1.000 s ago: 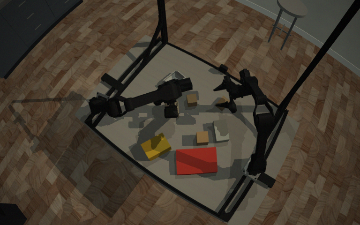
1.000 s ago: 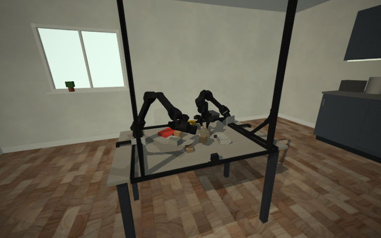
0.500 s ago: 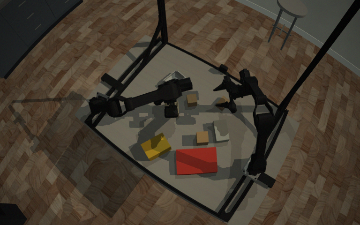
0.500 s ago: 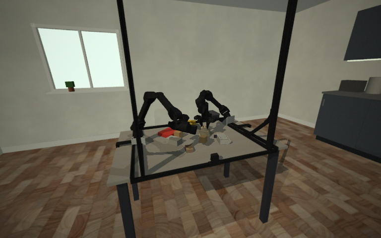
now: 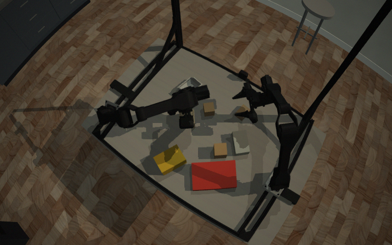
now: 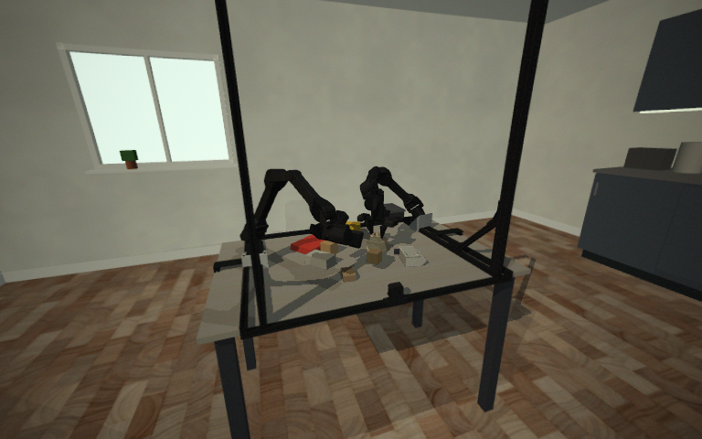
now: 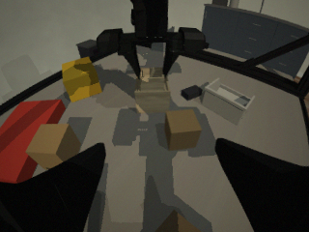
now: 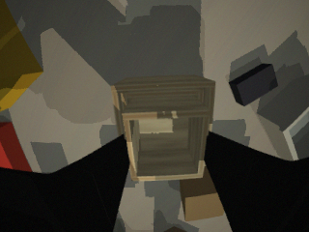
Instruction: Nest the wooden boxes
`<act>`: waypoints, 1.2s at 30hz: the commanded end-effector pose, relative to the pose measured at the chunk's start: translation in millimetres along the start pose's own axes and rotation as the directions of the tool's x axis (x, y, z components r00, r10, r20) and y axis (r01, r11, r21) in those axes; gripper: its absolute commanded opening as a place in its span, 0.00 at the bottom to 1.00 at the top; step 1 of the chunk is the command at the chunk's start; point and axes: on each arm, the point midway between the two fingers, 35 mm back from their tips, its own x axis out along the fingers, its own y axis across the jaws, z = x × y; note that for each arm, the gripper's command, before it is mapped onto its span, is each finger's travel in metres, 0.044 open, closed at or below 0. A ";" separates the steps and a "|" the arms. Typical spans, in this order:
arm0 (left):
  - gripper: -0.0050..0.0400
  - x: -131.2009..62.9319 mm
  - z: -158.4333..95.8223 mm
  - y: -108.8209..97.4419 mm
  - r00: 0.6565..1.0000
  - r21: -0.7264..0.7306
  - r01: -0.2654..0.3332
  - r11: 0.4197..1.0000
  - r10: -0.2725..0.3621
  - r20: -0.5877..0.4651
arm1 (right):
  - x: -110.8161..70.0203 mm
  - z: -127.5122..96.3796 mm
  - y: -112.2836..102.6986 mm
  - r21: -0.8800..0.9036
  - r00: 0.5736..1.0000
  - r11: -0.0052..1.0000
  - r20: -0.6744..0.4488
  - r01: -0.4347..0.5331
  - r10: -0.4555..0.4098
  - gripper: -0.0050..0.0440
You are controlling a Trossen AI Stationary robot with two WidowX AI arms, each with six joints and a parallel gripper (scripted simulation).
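Right tool (image 5: 187, 120) (image 6: 376, 231) (image 7: 154, 75) (image 8: 166, 136) pinches a small wooden box (image 7: 152, 84) (image 8: 166, 178) by a larger box (image 7: 153, 101) (image 8: 164, 83), mid-frame from above; left tool (image 5: 234, 106) (image 6: 357, 239) (image 7: 160, 144), right of centre, is spread.

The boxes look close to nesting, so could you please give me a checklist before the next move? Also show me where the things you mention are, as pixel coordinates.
1. Right gripper (image 6: 377, 235) (image 7: 153, 76) (image 8: 166, 132) shut on the held box (image 8: 166, 177): ok.
2. Held box's mouth visible in the right wrist view: ok.
3. Held box seated flat in the larger box (image 7: 152, 102) (image 8: 164, 79): cannot tell; its bottom is hidden.
4. Left gripper (image 5: 234, 106) (image 7: 160, 143) open, nothing between its fingers: ok.
5. Left gripper apart from the larger box: ok.
6. Both arms touching nothing, as the finish requires: not ok; the right gripper holds a box.
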 end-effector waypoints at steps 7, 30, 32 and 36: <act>1.00 0.3 0.2 0.1 1.000 -0.004 -0.001 1.000 0.001 0.002 | 4.8 1.0 0.9 -0.002 1.000 1.000 0.003 -0.003 0.003 0.10; 1.00 0.3 0.2 0.1 1.000 -0.004 -0.001 1.000 0.001 0.002 | 6.6 -0.4 1.8 -0.002 1.000 1.000 0.003 -0.003 0.003 0.10; 1.00 0.3 0.2 0.1 1.000 -0.004 -0.001 1.000 0.001 0.002 | 6.6 -0.7 1.7 -0.002 1.000 1.000 0.003 -0.003 0.003 0.10; 1.00 0.3 0.2 0.1 1.000 -0.004 -0.001 1.000 0.001 0.002 | 6.1 0.1 1.2 0.001 1.000 1.000 0.003 0.000 0.000 0.20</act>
